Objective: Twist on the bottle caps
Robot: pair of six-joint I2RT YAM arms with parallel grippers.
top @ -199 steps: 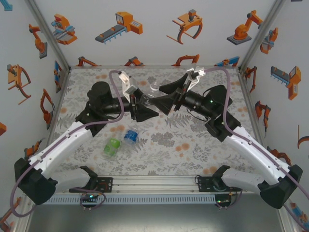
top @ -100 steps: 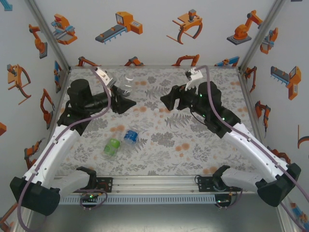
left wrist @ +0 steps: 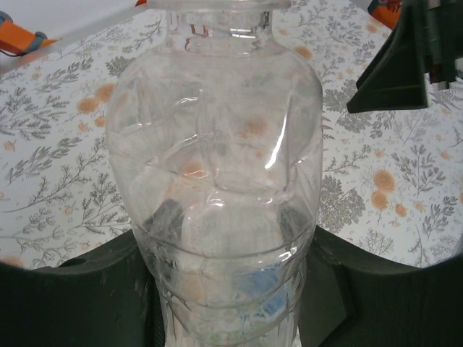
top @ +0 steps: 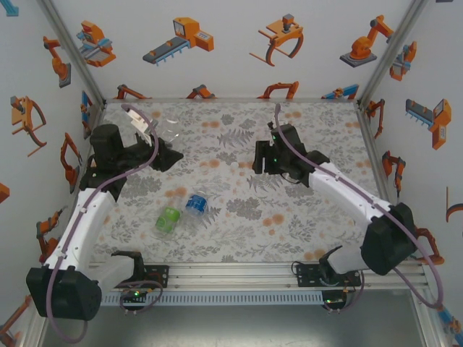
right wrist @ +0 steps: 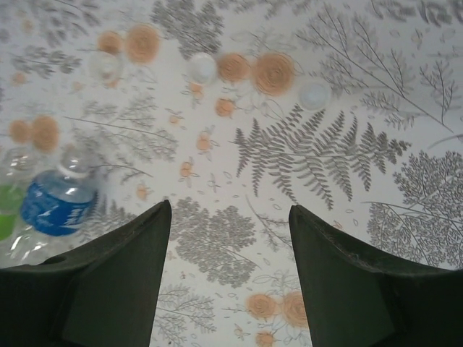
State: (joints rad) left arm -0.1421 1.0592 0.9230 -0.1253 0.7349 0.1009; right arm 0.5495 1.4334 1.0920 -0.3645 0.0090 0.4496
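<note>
top external: arms part, bottle goes left

a second ago both grippers met mid-table over one bottle. now the left gripper [left wrist: 226, 293] has swung back-left, clamped on the clear bottle [left wrist: 217, 159], and the right gripper [right wrist: 229, 210] has pulled away, jaws apart and empty over the table [right wrist: 376, 152]. that suggests one capping attempt is over, though the neck is cut off at the frame edge, so perhaps no cap is seated. the bottle is transparent and ribbed, neck pointing away from the wrist. loose whitish caps [right wrist: 202, 67] lie ahead of the right fingers; the blue-label bottle [right wrist: 54, 202] and green-label bottle [top: 168, 219] lie on their sides.
</note>
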